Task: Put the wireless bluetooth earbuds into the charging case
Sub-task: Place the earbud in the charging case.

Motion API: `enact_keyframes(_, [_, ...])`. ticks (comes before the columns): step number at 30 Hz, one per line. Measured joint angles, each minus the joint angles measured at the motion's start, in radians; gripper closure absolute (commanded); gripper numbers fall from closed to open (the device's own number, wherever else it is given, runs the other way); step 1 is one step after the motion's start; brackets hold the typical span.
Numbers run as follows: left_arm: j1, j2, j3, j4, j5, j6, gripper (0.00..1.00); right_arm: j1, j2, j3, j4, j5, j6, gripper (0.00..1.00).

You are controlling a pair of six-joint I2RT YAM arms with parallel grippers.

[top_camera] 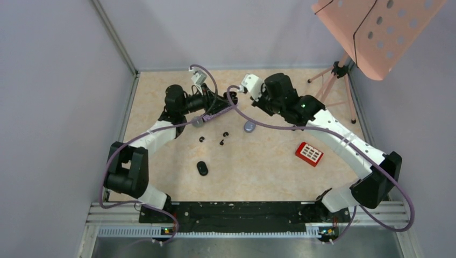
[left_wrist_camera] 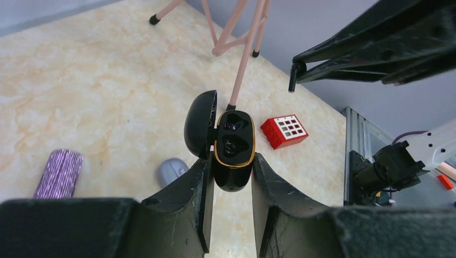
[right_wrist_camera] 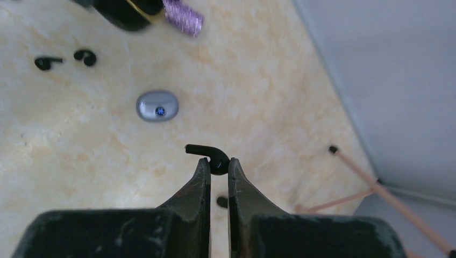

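Where I find the left gripper [left_wrist_camera: 231,159]: raised above the table [left_wrist_camera: 107,80], jaws parted only as wide as the body they clamp.
Left gripper load: a black charging case [left_wrist_camera: 234,148] with a gold rim sits between the fingers [left_wrist_camera: 188,199], one pad on each side. Its open face is turned to the wrist camera.
Case lid [left_wrist_camera: 200,122]: hinged open, standing on the left side of the case.
Case wells: two dark hollows inside the gold rim. I cannot tell whether either is filled.
Right gripper [right_wrist_camera: 218,161]: nearly closed, the tips pinching a black earbud [right_wrist_camera: 214,158] by its rounded body. The stem sticks out to the left of the tips.
Held earbud against case: outside the case. From the top camera I see the two grippers near each other, not touching.
Loose earbuds [top_camera: 221,142]: three small black pieces lie on the table, on the base side of both grippers and apart from one another.
Grey oval case [right_wrist_camera: 156,105]: closed and flat on the table, ahead and left of the right fingertips.
Closed black case [top_camera: 202,168]: on the table, well back from the left gripper toward the arm bases.
Purple glitter microphone [left_wrist_camera: 60,173]: lying on the table, beneath the left gripper.
Red block [left_wrist_camera: 284,130]: on the table, beyond and right of the left fingertips.
Pink music stand [top_camera: 376,32]: its legs stand on the table beyond the right gripper.
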Motion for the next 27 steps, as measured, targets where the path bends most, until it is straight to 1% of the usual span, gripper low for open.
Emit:
enact_keyframes(1, [-0.011, 0.013, 0.019, 0.009, -0.002, -0.004, 1.00, 0.037, 0.009, 0.049, 0.017, 0.040, -0.040, 1.00])
enact_keyframes(4, [-0.030, 0.040, 0.056, 0.057, -0.002, -0.030, 1.00, 0.104, 0.034, 0.126, 0.029, 0.081, -0.084, 1.00])
enact_keyframes(7, [-0.042, 0.054, 0.067, 0.108, 0.011, -0.071, 1.00, 0.146, 0.074, 0.217, 0.047, 0.119, -0.132, 1.00])
enact_keyframes(10, [-0.049, 0.059, 0.067, 0.145, 0.023, -0.108, 1.00, 0.170, 0.095, 0.262, 0.055, 0.141, -0.169, 1.00])
enact_keyframes(19, [-0.071, 0.060, 0.067, 0.217, 0.026, -0.178, 1.00, 0.190, 0.139, 0.280, 0.063, 0.137, -0.220, 1.00])
enact_keyframes(27, [-0.077, 0.060, 0.067, 0.251, 0.048, -0.195, 1.00, 0.204, 0.146, 0.280, 0.078, 0.116, -0.239, 1.00])
